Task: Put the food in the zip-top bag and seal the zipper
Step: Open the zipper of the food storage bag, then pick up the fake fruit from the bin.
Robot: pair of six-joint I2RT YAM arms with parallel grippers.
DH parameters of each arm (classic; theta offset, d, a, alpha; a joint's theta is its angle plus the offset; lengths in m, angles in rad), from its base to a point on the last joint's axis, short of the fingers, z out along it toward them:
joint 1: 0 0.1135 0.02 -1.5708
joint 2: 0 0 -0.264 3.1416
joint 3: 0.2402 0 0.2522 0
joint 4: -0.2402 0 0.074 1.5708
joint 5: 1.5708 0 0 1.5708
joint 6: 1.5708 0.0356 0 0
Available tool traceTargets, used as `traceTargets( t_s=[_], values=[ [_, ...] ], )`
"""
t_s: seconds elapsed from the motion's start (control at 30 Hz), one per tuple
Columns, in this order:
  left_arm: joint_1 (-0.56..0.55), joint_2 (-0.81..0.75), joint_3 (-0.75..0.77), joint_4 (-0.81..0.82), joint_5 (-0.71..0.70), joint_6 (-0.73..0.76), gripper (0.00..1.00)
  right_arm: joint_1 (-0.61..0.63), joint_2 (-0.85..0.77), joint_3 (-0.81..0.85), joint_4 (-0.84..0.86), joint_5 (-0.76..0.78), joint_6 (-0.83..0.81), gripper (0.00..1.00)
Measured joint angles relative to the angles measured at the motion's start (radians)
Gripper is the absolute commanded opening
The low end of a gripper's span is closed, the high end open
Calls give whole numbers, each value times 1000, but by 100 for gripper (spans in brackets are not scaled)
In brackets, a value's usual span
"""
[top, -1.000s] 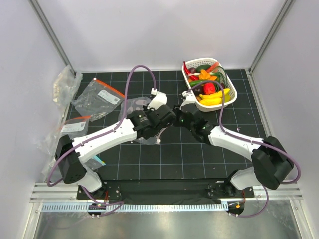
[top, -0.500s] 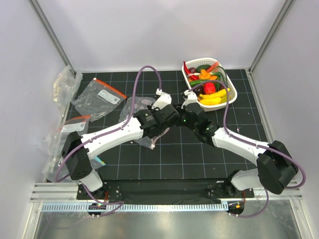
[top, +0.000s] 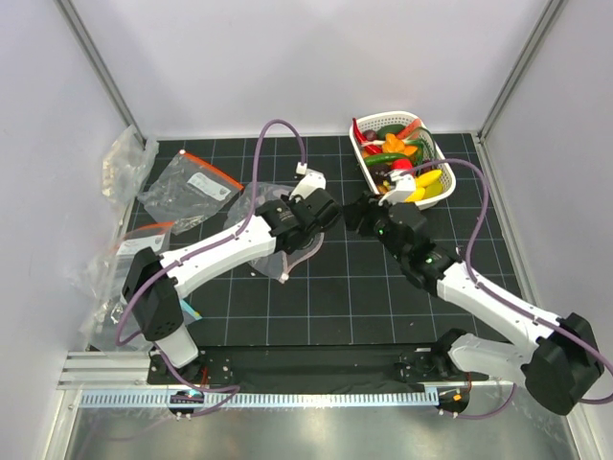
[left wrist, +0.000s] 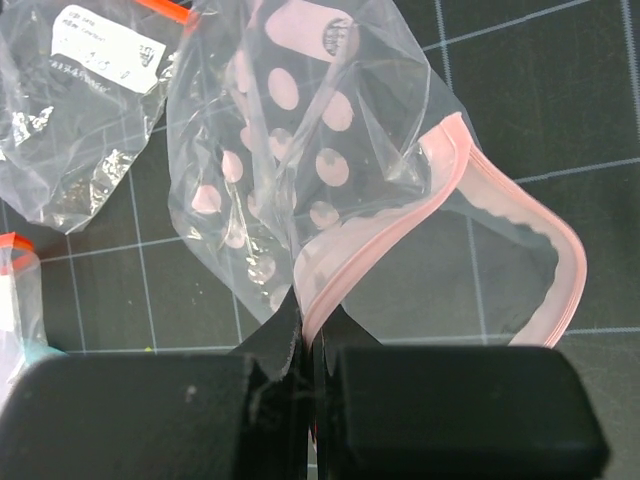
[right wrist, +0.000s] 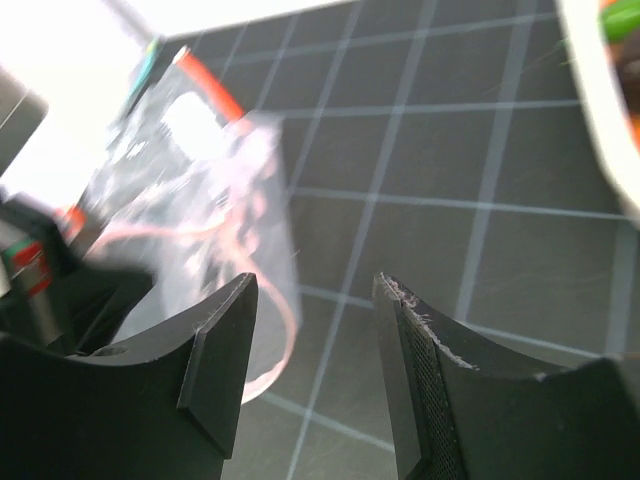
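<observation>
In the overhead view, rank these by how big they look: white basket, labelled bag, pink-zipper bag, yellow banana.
1. white basket and labelled bag: about alike, too close to rank.
2. zip-top bag: looks smaller, though the left arm covers part.
3. yellow banana: smallest.

The zip-top bag pinched in the jaws of the left gripper is thin clear plastic film, shiny and creased, printed with pale matt dots. Its zipper, curving away ahead of those jaws, is a thicker, smooth pink plastic strip. The fingers are matt black plastic, scuffed pale at their inner edges. Left of the jaws lies a labelled bag of wrinkled glossy film with a white, paper-like label. The mat beneath is dull black. The right gripper has matt black fingers, one with a finely meshed inner face. Beyond its jaws to the right, the blurred basket looks like smooth white plastic.
</observation>
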Motion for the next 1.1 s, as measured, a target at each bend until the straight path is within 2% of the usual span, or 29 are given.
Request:
traceTargets(
  t_s=[0.17,0.3,0.47,0.73,0.9,1.1],
  values=[
    [-1,-2,-4,20,28,0,0,-99,-43,-5,-26,87,18,59],
    [-1,-19,-26,37,47,0,0,-192,-6,13,-58,147,51,61],
    [-1,-43,-40,48,60,0,0,-299,162,123,-105,189,75,65],
    [-3,-45,-40,53,84,0,0,-463,393,274,-118,221,108,80],
    [-9,-45,-40,53,91,0,0,-505,536,399,-129,280,120,81],
    [-32,-45,-40,49,78,-1,0,-524,672,472,-131,344,111,82]
  ],
)
